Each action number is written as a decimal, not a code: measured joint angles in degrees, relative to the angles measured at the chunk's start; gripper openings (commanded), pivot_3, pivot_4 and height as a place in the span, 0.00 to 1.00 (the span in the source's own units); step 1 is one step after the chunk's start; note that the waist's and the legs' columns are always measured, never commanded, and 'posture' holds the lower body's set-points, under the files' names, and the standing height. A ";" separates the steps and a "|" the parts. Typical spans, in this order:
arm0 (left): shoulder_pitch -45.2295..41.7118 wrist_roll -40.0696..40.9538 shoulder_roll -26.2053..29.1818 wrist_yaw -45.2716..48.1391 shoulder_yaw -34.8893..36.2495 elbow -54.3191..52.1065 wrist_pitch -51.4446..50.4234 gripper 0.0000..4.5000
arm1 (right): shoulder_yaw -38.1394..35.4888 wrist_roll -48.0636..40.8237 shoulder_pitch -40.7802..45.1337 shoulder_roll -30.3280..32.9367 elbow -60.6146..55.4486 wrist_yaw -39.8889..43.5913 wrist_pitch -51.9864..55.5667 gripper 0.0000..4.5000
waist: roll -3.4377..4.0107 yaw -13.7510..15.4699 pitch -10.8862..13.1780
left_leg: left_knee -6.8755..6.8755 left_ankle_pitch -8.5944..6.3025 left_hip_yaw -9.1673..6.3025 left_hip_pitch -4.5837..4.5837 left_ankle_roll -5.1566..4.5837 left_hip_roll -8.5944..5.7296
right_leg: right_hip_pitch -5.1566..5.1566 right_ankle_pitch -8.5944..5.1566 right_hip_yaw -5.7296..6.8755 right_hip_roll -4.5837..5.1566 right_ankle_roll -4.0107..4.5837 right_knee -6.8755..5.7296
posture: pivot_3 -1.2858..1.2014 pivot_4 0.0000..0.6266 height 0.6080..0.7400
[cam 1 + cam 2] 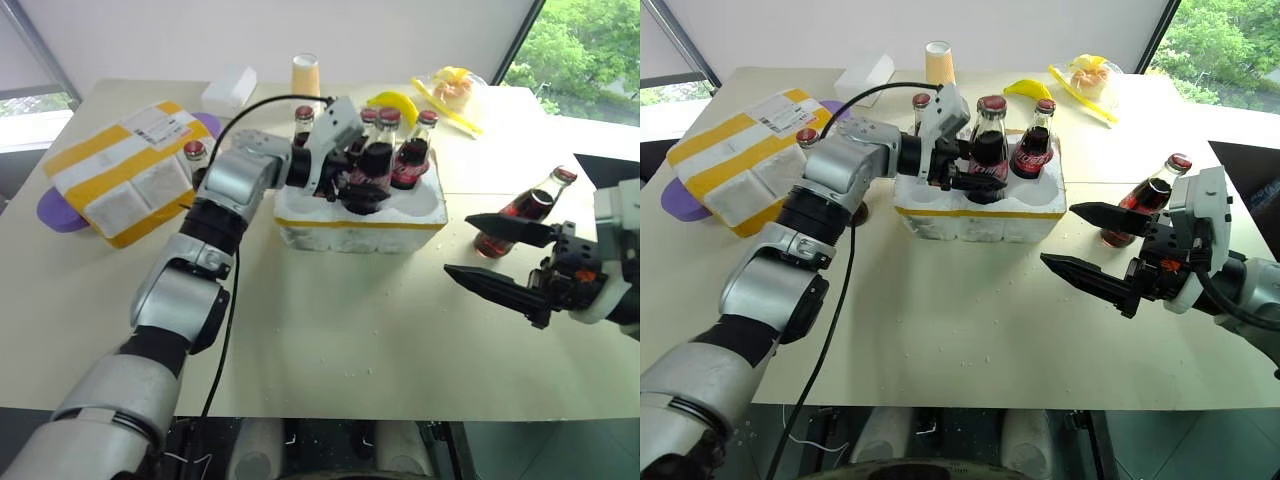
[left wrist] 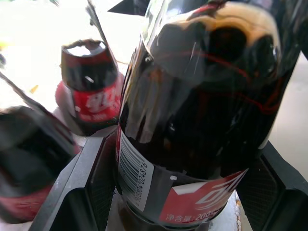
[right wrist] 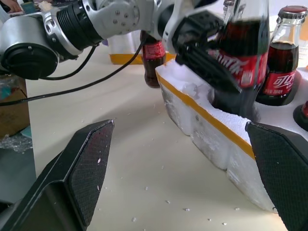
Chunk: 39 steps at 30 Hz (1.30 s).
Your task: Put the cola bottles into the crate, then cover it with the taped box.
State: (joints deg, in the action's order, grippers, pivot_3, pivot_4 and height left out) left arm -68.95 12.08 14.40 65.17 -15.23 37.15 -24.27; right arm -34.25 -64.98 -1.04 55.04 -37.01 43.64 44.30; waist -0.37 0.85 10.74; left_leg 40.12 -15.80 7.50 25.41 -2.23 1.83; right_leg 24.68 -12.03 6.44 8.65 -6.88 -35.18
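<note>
The left end effector (image 1: 975, 175) pinches a cola bottle (image 1: 987, 140) over the crate (image 1: 980, 215), hiding the well beneath. The right end effector (image 1: 1085, 245) hangs spread and empty near the bench (image 1: 970, 330) edge, beside a loose bottle (image 1: 1145, 200). The taped box (image 1: 735, 160) lies at the left edge.

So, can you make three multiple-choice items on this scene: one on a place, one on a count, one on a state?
1. Where is the taped box?
A. on the crate
B. on the table, on the robot's left of the crate
C. on the floor

2. How many cola bottles stand on the table outside the crate?
A. none
B. two
C. four

3. How is the right claw?
A. open, empty
B. shut on a bottle
C. shut on a cup

Key:
1 B, it lies beside the crate.
2 B, one on the left and one on the right.
3 A, its fingers are spread with nothing between them.
</note>
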 measured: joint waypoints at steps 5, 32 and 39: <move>2.07 -2.54 -0.80 -0.70 -0.49 0.08 1.66 0.73 | 1.73 2.10 0.21 0.00 0.12 0.00 -1.06 1.00 | -0.01 0.05 0.00 | 0.01 -0.01 0.00 0.01 -0.01 -0.01 | -0.01 0.00 0.00 0.02 0.00 0.00 | 0.52 0.24 1.00; 40.63 24.10 29.75 -7.53 28.28 -66.01 -42.78 1.00 | 11.64 8.68 9.89 0.04 6.99 3.79 -1.55 1.00 | 0.02 -0.40 -0.01 | 0.02 0.06 -0.10 -0.19 0.11 0.07 | -0.18 -0.01 -0.03 -0.04 0.01 -0.11 | 0.52 0.24 1.00; 54.84 22.21 31.43 -17.77 41.63 -69.53 -40.99 1.00 | 15.95 11.84 15.74 0.10 12.08 7.61 -2.51 1.00 | -0.01 0.02 -0.03 | 0.01 0.06 -0.14 -0.17 0.13 0.06 | -0.20 -0.01 0.01 0.00 0.03 -0.07 | 0.52 0.24 1.00</move>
State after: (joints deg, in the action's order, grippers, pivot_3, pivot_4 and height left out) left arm -14.11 34.28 45.83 47.40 26.40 -32.38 -65.26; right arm -18.30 -53.14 14.70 55.14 -24.93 51.25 41.79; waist -0.39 0.87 10.72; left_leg 40.13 -15.73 7.36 25.24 -2.10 1.89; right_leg 24.48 -12.04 6.45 8.64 -6.85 -35.25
